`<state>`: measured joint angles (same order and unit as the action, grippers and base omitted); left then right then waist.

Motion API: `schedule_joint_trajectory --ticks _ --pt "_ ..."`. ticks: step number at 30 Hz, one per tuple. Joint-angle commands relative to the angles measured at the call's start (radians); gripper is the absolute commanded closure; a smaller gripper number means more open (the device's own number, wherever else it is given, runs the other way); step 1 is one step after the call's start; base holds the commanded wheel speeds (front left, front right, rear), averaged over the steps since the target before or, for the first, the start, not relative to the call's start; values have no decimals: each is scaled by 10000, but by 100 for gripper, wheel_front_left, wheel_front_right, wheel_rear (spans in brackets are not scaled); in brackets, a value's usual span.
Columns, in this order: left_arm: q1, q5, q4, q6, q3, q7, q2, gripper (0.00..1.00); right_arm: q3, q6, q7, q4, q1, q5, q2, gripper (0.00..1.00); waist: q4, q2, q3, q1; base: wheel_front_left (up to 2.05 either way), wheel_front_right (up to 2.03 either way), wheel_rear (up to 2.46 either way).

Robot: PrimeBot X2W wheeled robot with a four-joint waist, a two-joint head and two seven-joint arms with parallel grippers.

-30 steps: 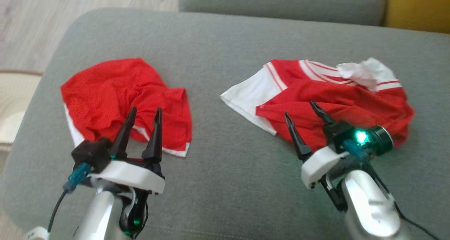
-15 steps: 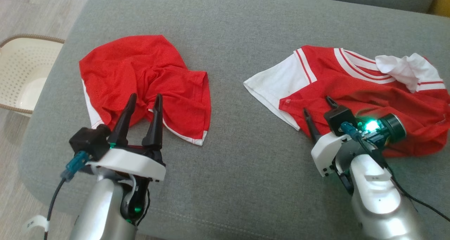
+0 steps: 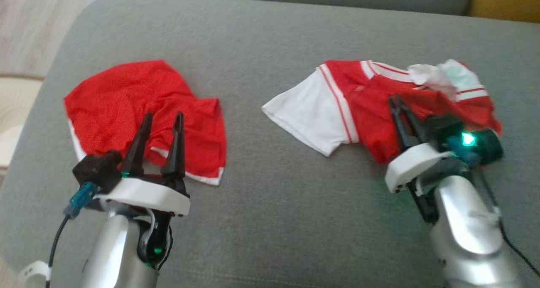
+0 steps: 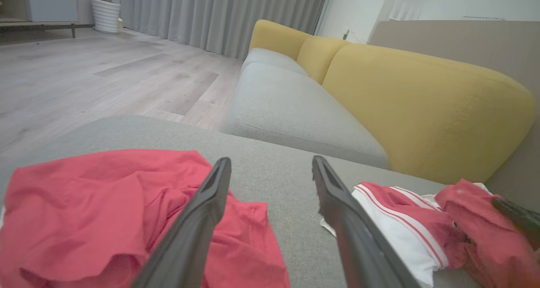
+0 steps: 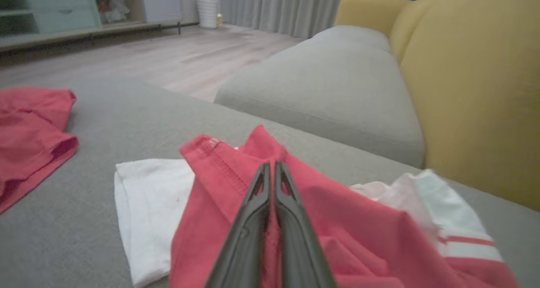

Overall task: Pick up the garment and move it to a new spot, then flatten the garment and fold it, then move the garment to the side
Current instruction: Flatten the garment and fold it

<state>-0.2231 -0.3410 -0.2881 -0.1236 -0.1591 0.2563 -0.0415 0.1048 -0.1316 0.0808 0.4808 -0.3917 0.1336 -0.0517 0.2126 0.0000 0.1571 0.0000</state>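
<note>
The garment (image 3: 325,115), a red shirt with white sleeves and striped trim, lies crumpled on the right of the grey sofa cushion (image 3: 270,43). My right gripper (image 3: 395,100) is shut on a raised fold of its red cloth. In the right wrist view the right gripper (image 5: 272,166) pinches a ridge of the garment (image 5: 358,237). My left gripper (image 3: 163,116) stands open above the near edge of the red shorts (image 3: 109,102), holding nothing. The left wrist view shows the left gripper (image 4: 271,161) open, the shorts (image 4: 84,203) at lower left and the garment (image 4: 405,233) at lower right.
A second grey seat cushion (image 4: 291,106) and yellow backrests (image 4: 422,106) lie beyond the cushion. A pale basket (image 3: 12,111) sits on the wooden floor (image 3: 38,22) off the cushion's left edge. Bare grey cushion (image 3: 261,195) separates the two pieces of clothing.
My right gripper has shut on the shirt's red cloth and pulled it up into a fold. The left gripper has stayed open over the shorts. The head camera has shifted.
</note>
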Motion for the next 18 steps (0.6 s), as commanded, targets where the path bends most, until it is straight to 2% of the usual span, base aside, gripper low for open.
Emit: schedule_joint_trajectory --ticks 1,4,8,10,15,16,17,18 --pt "-134 128 306 -39 374 55 -90 0 -49 9 66 -626 107 -532 15 100 -474 0 -375 0 0 0 0" --pt "-31 143 317 -41 417 55 -90 0 -396 9 -64 -1077 375 -1029 15 100 -756 0 -579 0 0 0 0" --pt "186 117 364 -22 530 55 -89 0 -1464 9 -483 -2013 1079 -1863 15 100 -1312 0 -863 0 0 0 0" --pt "301 125 398 -2 540 55 -89 0 -2424 9 -849 -2534 1655 -2439 15 100 -1700 0 -976 0 0 0 0" --pt "324 81 469 38 451 55 -88 0 -4357 9 -1139 -2805 2355 -2551 15 100 -2160 0 -962 0 0 0 0" --pt "309 73 475 42 425 55 -88 0 -4743 9 -1125 -2769 2395 -2466 15 93 -2223 0 -933 0 0 0 0" --pt "292 75 475 45 399 55 -88 0 -5126 9 -1120 -2688 2394 -2378 15 18 -2279 0 -906 0 0 0 0" --pt "274 78 468 44 365 55 -88 0 -5355 9 -1163 -2567 2362 -2363 15 0 -2313 0 -888 0 0 0 0"
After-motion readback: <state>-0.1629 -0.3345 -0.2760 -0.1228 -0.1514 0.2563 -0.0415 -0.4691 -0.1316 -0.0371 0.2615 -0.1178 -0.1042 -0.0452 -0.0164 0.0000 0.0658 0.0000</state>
